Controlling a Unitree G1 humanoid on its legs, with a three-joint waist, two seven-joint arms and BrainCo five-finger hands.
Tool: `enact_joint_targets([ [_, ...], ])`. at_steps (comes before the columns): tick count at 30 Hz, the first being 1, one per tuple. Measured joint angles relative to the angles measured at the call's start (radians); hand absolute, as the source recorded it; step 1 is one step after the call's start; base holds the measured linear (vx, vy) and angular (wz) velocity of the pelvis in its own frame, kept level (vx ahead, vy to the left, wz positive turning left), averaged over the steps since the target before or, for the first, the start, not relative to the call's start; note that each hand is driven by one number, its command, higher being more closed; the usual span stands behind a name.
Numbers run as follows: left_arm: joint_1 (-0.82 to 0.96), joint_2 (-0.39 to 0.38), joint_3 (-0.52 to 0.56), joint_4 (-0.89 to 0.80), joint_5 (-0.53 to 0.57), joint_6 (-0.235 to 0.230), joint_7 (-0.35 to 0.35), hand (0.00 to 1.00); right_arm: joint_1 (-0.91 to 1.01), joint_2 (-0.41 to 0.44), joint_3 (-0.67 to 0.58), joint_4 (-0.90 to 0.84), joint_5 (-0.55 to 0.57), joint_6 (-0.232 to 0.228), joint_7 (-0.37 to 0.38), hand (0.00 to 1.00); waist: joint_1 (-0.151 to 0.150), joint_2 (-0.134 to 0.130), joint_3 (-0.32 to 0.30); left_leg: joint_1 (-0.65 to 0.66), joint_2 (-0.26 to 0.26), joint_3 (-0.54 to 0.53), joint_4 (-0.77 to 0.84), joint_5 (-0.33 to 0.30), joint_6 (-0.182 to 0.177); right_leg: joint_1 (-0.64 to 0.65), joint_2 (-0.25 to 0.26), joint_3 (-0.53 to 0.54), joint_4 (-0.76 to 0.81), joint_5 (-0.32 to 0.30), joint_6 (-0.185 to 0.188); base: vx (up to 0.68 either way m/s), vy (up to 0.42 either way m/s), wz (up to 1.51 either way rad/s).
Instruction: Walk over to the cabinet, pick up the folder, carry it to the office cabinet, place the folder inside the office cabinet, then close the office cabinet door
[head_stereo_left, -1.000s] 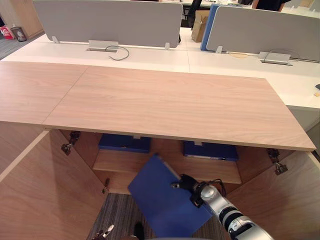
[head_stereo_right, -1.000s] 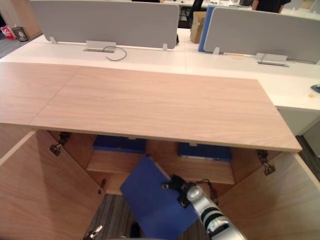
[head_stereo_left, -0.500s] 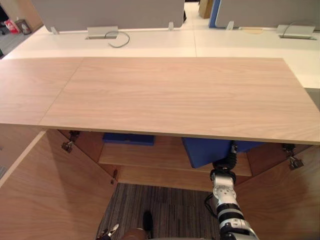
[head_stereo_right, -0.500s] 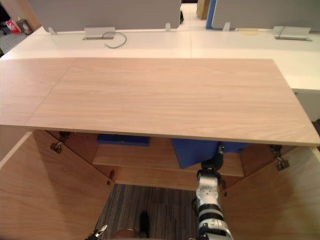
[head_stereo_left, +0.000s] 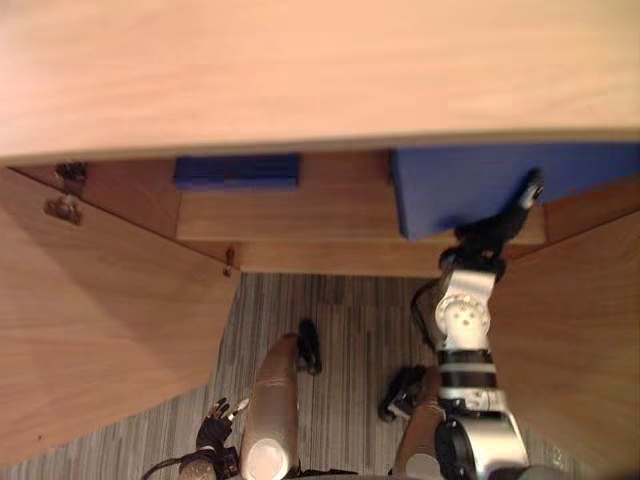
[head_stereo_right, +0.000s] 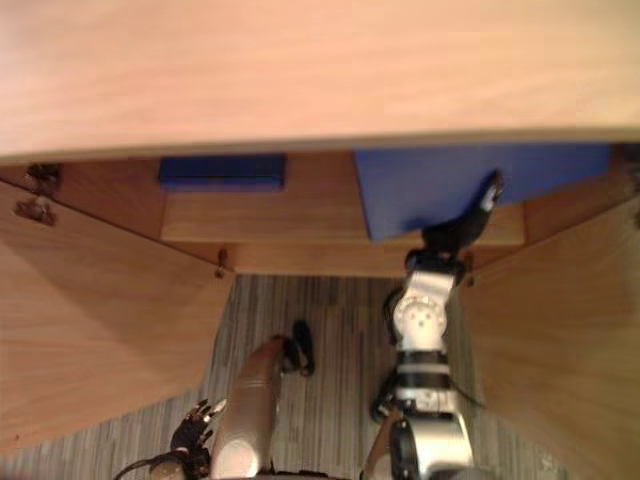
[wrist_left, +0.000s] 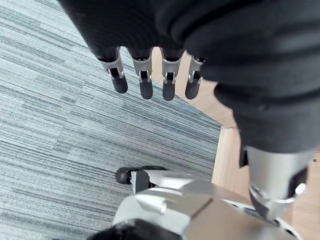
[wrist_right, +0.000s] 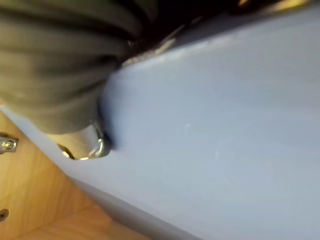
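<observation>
Change noted: the folder is now being moved into the office cabinet, right side. 1 s ago it was held tilted in front of the opening. The whole view has also shifted downward, which is put down to camera mvmt, not to the objects.

Placement is judged nearly complete; release and door closing remain outstanding. The left door and right door both stand open.

The right hand is seen at the folder's front edge, left of its middle. It still grips the folder. The left hand hangs idle and relaxed, unclenched, above the carpet.

Obscured: the folder's rear part is cut off by the cabinet top. A blue item at the shelf's left rear is partly covered and not identified.
</observation>
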Motion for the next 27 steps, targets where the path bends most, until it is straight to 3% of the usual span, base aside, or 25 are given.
enact_joint_targets([
  [6, -0.001, 0.008, -0.027, -0.038, -0.052, 0.001, 0.007, 0.0, -0.166, -0.061, -0.076, -0.037, -0.001, -0.046, -0.048, 1.0, 0.026, 0.013, 0.021, -0.192, -0.002, 0.006, 0.137, -0.02, 0.007, -0.215, -0.053, 0.063, 0.181, -0.047, -0.003, -0.15, 0.012, 0.09],
  [11, -0.005, 0.016, -0.05, -0.039, -0.059, 0.005, 0.02, 0.0, -0.228, -0.099, -0.118, -0.037, -0.003, -0.08, -0.085, 1.0, 0.039, 0.018, 0.027, -0.242, -0.007, 0.017, 0.175, -0.018, 0.004, -0.281, -0.076, 0.092, 0.237, -0.055, -0.011, -0.05, 0.041, 0.05],
  [19, -0.019, 0.047, -0.111, -0.035, -0.071, 0.023, 0.046, 0.0, -0.392, -0.181, -0.127, 0.041, -0.003, -0.08, -0.216, 1.0, 0.046, 0.019, 0.026, -0.291, -0.007, 0.019, 0.178, -0.005, 0.005, -0.332, -0.081, 0.093, 0.244, -0.047, -0.019, 0.0, 0.001, 0.02],
  [27, -0.054, 0.047, -0.116, 0.003, -0.099, 0.028, 0.073, 0.0, -0.57, -0.232, -0.196, 0.221, 0.031, -0.064, -0.266, 1.0, 0.054, 0.017, 0.027, -0.319, -0.01, 0.013, 0.167, 0.0, 0.017, -0.347, -0.076, 0.08, 0.221, -0.032, -0.012, 0.03, -0.008, 0.01],
])
